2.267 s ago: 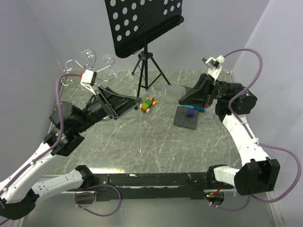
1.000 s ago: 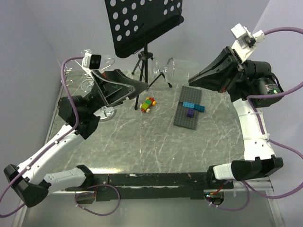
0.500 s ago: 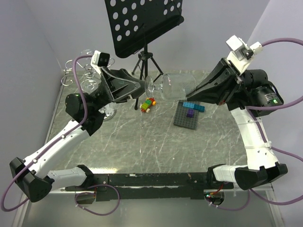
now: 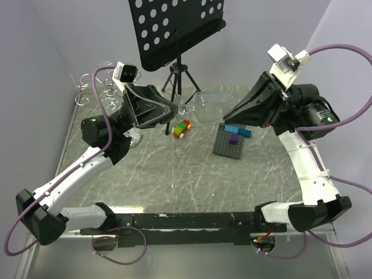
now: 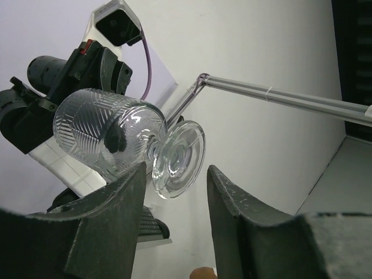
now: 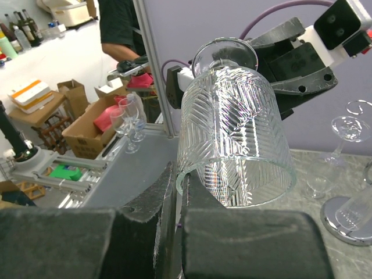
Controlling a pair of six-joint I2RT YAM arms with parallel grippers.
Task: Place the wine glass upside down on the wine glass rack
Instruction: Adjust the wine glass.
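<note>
The clear patterned wine glass hangs on its side above the table between both arms. My right gripper is shut on the bowl's rim, one finger inside and one outside. My left gripper is open, its fingertips on either side of the glass's round foot without clamping it. The chrome wine glass rack stands at the back left behind the left arm, with other glasses hanging from it. Its mirror-like base appears at the right edge of the right wrist view.
A black perforated music stand on a tripod stands at the back centre. Below the glass lie a small toy brick car and a grey baseplate carrying blue and purple bricks. A person stands outside the cell.
Both arms rose from the table. The right gripper has lifted the glass, and its foot is now between the left gripper's fingers. The left jaws have narrowed.
</note>
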